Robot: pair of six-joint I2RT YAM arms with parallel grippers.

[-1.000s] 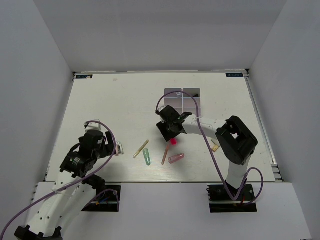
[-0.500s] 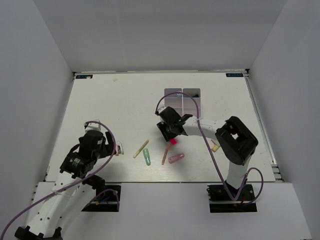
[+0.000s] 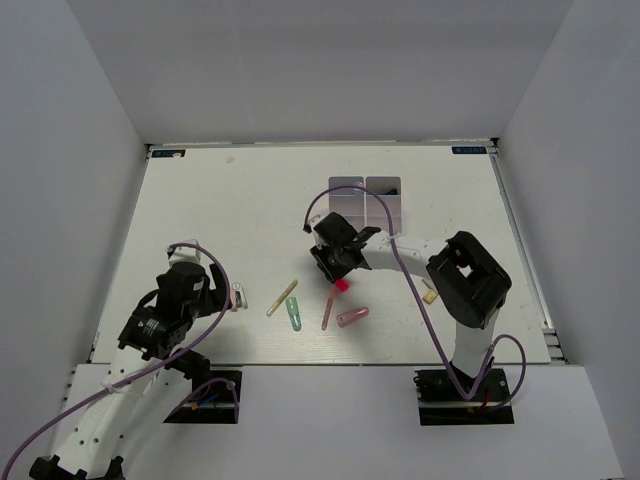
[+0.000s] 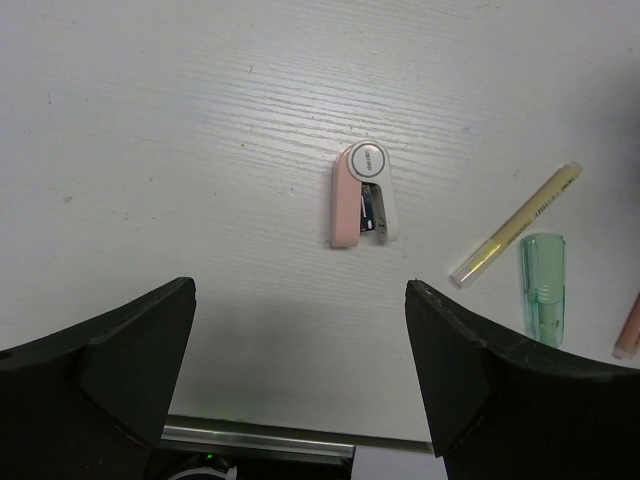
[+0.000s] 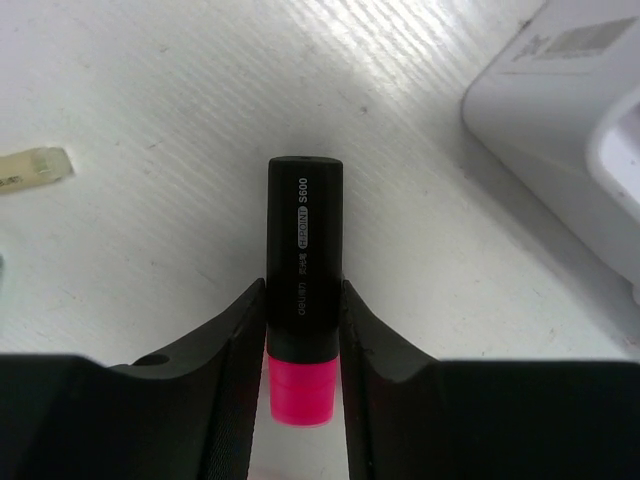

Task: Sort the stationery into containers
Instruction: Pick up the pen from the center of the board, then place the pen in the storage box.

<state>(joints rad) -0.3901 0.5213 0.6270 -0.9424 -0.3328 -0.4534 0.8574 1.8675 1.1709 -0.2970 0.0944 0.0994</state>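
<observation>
Right hand (image 5: 303,330) extends over the table (image 3: 200,200) centre, clenched on a black cylindrical marker with pink cap (image 5: 303,240). The marker's long axis runs along the fingers (image 5: 235,345), cap toward the near edge. Left hand (image 4: 298,300) released.

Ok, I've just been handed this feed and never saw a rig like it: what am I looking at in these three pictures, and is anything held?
Two robot arms are bolted at the near edge of a white table. The wide picture looks down from above; the other two come from a camera on each wrist. The right gripper is shut on a black marker with a pink cap, close to the white organiser. The left gripper is open and empty, with a small pink-and-white item lying in front of it. Loose on the table lie a yellow stick, a green tube, an orange stick and a pink tube.
</observation>
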